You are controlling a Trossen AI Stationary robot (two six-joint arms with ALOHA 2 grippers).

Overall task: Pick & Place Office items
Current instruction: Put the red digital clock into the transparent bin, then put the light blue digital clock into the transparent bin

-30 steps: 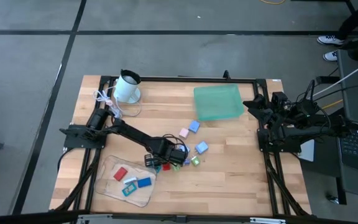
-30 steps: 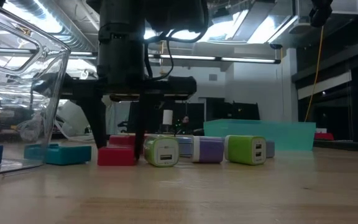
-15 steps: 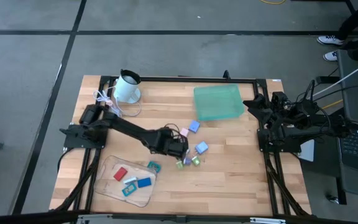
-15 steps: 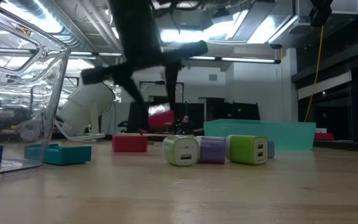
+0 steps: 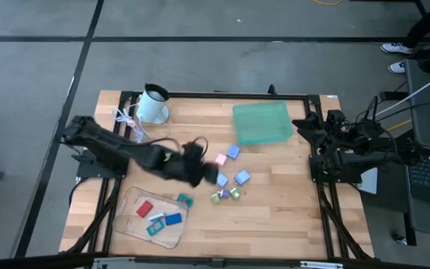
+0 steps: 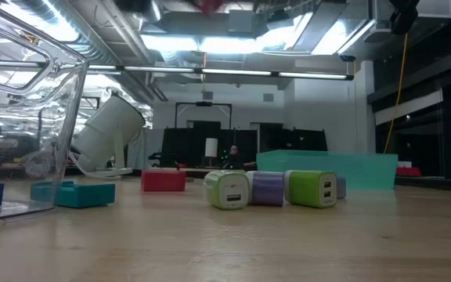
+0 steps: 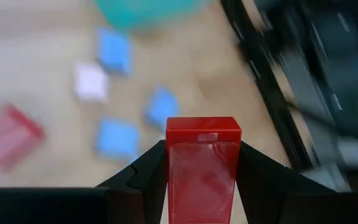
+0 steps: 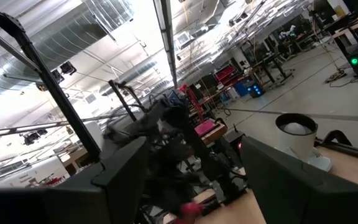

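Note:
My left gripper (image 7: 202,177) is shut on a small red block (image 7: 202,134) and hangs high over the table's middle (image 5: 204,172); in the low view only the block's red underside (image 6: 210,5) shows at the top edge. Below lie loose pieces: pink (image 5: 221,159), blue (image 5: 233,152), light blue (image 5: 242,178), green (image 5: 234,193), teal (image 5: 184,199) and another red block (image 6: 163,181). All of them rest flat on the wood. My right gripper (image 5: 306,125) waits open at the table's right edge. My left gripper pinches the red block between its two fingers (image 7: 148,174), one on each long side face (image 7: 173,168). The block's free end sticks out past the fingertips. It is lifted clear of the table.
A clear tray (image 5: 129,224) near the front left holds red, blue and teal pieces. A teal-green tray (image 5: 262,122) sits at the far right. A white mug (image 5: 154,103) leans tilted at the far left beside a white coiled cord (image 5: 128,118). Bare wood lies along the near right.
My left gripper stood on the table among the pieces, took hold of one red block and rose with it, out of the top of the low view, drifting a little toward the far side. The white-green piece beside it slid slightly right; the other red block stayed down.

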